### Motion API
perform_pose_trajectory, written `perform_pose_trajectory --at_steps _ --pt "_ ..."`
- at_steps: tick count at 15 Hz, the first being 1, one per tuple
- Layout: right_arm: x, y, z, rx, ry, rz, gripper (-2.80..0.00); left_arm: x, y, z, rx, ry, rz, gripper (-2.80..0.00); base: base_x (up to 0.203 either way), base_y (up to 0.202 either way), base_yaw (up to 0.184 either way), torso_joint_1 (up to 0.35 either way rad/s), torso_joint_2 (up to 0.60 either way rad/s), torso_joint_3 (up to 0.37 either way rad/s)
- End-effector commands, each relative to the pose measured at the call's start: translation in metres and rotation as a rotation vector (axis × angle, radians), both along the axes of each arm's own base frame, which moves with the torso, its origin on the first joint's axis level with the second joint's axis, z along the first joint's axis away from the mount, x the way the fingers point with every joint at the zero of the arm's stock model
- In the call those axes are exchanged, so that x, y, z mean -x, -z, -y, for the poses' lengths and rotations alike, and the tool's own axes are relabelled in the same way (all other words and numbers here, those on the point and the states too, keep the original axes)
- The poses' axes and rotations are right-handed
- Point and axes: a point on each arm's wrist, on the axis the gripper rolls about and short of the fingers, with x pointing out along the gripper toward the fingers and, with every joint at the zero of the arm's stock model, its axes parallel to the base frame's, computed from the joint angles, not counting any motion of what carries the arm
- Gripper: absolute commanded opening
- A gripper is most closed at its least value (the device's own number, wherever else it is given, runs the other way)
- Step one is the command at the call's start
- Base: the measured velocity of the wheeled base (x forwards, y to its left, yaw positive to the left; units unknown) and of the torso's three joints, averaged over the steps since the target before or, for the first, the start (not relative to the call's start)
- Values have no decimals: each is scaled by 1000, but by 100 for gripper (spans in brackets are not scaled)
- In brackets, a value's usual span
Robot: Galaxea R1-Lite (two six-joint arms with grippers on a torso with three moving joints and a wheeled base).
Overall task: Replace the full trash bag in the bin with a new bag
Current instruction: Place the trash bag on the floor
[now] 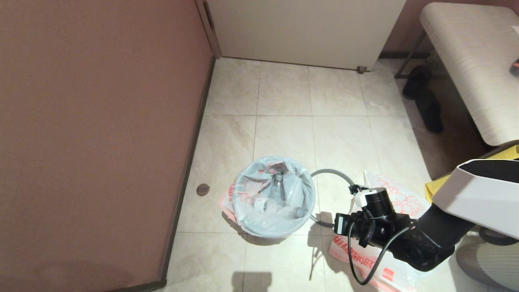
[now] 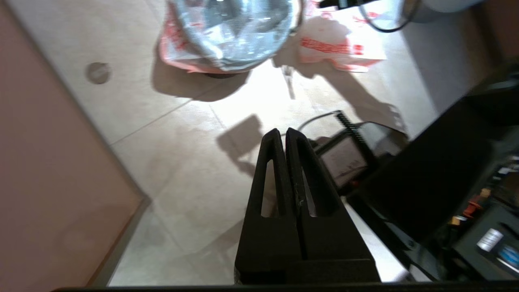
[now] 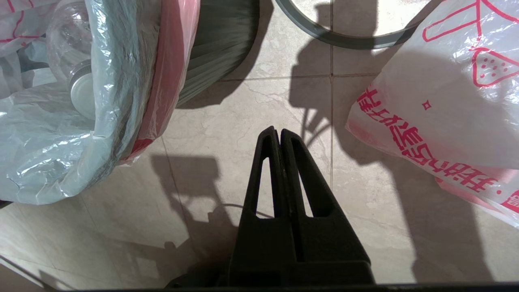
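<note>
The right gripper, clenched on nothing, hangs over glossy beige floor tiles between the crinkled new bag and the bin, whose ribbed dark wall only this wrist view shows. The full trash bag lines the bin, clear bottles inside. The left gripper, also clenched empty, appears only in its own view.

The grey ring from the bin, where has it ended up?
In the head view the grey ring lies flat on the tiled floor, off the bin, between the bin and the new bag on the robot's right.
</note>
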Motion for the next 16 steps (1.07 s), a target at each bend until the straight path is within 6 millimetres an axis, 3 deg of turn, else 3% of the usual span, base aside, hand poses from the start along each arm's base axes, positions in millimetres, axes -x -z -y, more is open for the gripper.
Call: perform_pose_trajectory --at_steps 1,5,8,12,16 --pt "0 0 0 -2 3 2 -280 23 24 4 -34 -136 66 -280 0 0 0 0 0 0" --pt "0 4 0 5 7 -5 -280 21 56 31 -26 -405 173 -280 0 0 0 0 0 0" --pt "-1 8 0 1 7 7 -280 36 76 52 56 -397 187 -280 0 0 0 0 0 0" --pt "-1 10 0 2 7 6 -280 58 52 36 192 -163 14 -280 0 0 0 0 0 0" --pt "-1 10 0 2 7 7 -280 70 73 31 203 -191 -98 -280 0 0 0 0 0 0"
